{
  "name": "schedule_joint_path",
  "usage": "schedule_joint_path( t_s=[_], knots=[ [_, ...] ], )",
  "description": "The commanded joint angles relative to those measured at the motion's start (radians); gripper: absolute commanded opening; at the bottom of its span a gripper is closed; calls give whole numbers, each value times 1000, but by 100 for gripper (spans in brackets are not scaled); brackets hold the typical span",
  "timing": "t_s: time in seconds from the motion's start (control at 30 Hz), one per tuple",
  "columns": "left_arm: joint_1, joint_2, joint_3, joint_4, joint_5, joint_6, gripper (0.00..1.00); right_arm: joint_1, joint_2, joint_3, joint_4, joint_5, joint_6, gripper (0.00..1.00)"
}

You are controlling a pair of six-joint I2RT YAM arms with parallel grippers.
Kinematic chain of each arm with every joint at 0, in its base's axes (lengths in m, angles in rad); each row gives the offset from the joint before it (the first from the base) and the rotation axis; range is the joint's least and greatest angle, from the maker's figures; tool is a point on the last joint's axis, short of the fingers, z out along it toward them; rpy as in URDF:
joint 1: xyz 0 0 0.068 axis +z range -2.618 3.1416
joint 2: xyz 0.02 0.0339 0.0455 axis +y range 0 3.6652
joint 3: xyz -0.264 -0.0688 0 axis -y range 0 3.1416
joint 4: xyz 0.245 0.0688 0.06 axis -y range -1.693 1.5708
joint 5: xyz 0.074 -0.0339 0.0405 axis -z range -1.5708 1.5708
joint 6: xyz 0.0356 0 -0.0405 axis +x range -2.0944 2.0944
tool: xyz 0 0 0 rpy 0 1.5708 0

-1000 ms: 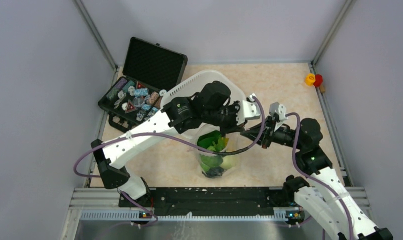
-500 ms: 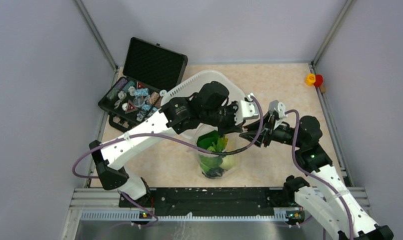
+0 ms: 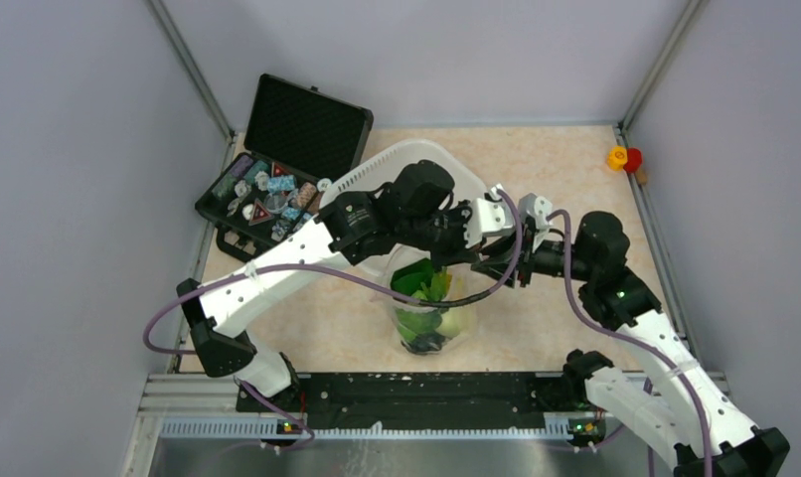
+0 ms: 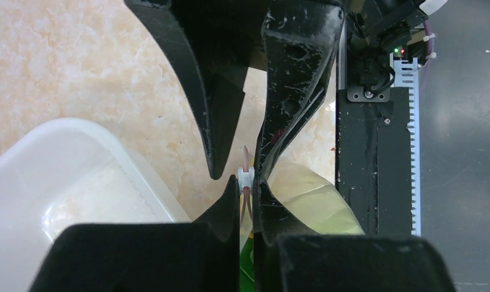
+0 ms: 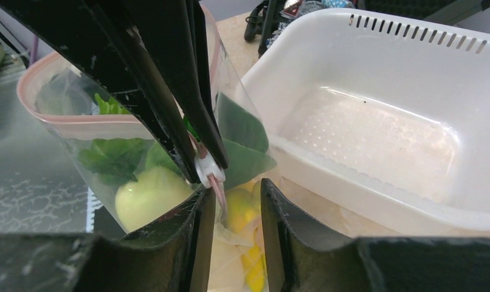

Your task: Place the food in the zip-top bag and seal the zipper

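Clear zip-top bag (image 3: pixel 456 333) stands upright, near centre, holding the food (image 3: pixel 426 303): green bok choy (image 3: pixel 421 282) leaves, yellow pepper (image 5: pixel 242 214). Its pinkish-red zipper (image 5: pixel 78 118) gapes open; my left gripper (image 4: pixel 246 185) pinches its white slider (image 5: pixel 207 169).

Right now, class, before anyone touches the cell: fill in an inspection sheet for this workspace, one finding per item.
Surface: beige table, no spills seen.
Job's things: food inside the upright clear bag; zipper not yet closed, mouth gaping.
Clutter: white tub, nothing seen inside; open black case of trinkets; yellow-and-red object in the far right corner.
Tools: left tool shut on the zipper's white slider; right tool open around the strip's end.
Cables: purple cables loop along both arms; one crosses the bag in the top view.
Surroundings: grey walls, metal frame.
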Motion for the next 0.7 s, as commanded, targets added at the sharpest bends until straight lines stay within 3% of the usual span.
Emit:
schedule_joint_path(
  t_s=[0.0, 0.13, 0.43, 0.6, 0.67],
  knots=[
    [-2, 11, 55, -16, 23, 3, 0, 18, 6, 81, -54, 17, -85, 33],
    [-3, 16, 58, -18, 28, 5, 0, 19, 9, 112, -90, 33, -122, 19],
    [-3, 16, 51, -11, 25, 0, 0, 19, 10, 133, -104, -38, -139, 19],
    [-3, 20, 58, -13, 31, -1, 0, 18, 20, 140, -102, -75, -146, 2],
    [-3, 20, 61, -15, 32, -1, 0, 18, 20, 136, -83, -81, -134, 0]
  ],
)
